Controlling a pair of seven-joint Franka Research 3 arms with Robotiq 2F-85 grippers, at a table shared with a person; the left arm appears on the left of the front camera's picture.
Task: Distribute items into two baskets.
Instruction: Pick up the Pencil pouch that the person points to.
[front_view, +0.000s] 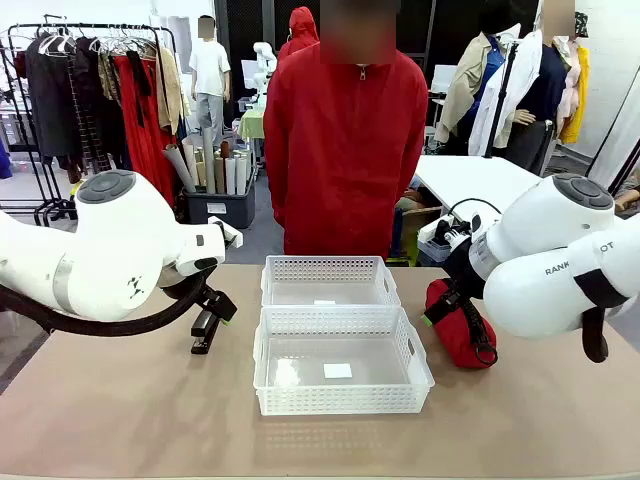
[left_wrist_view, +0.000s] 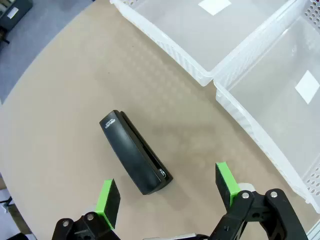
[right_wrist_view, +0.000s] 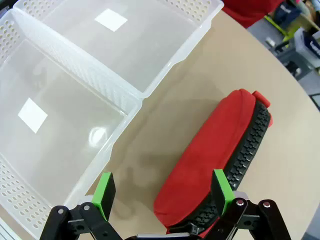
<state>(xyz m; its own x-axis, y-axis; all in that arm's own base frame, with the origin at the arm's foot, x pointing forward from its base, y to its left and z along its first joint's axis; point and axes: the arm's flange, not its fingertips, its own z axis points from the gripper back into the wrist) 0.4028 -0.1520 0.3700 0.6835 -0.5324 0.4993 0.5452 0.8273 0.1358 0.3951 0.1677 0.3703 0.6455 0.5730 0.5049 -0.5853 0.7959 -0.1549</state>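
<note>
**Two items before sorting.** The black stapler (left_wrist_view: 135, 152) lies flat on the bare table (front_view: 130, 420) at centre left of the front view, apart from the baskets. The left gripper (left_wrist_view: 167, 192) is held above it with its fingers spread wide. One green pad (left_wrist_view: 108, 202) stands on either side of the stapler's nearer end and nothing is held, a stance judged to be a line-up for a grasp across the narrow body.

The red zip pouch (right_wrist_view: 210, 165) rests on its side at centre right of the front view, zipper edge turned away from the baskets. The right gripper (right_wrist_view: 162, 190) is likewise spread and empty, and the pouch's nearer end lies between its fingers.

At frame centre the near basket (front_view: 340, 405) and the far basket (front_view: 330, 268) are set one behind the other with their long walls touching. Each holds nothing but a small white label (front_view: 337, 371), so one basket is left free for each item.

A strip of bare tabletop separates each item from the basket walls. These raised rims are judged to be the only obstacle, so each item must be lifted clear before it is carried inward. The table's curved edge runs beyond the stapler at upper left of the left wrist view. It runs beyond the pouch at upper right of the right wrist view. A person (front_view: 345, 150) in a red jacket stands behind the far basket.
</note>
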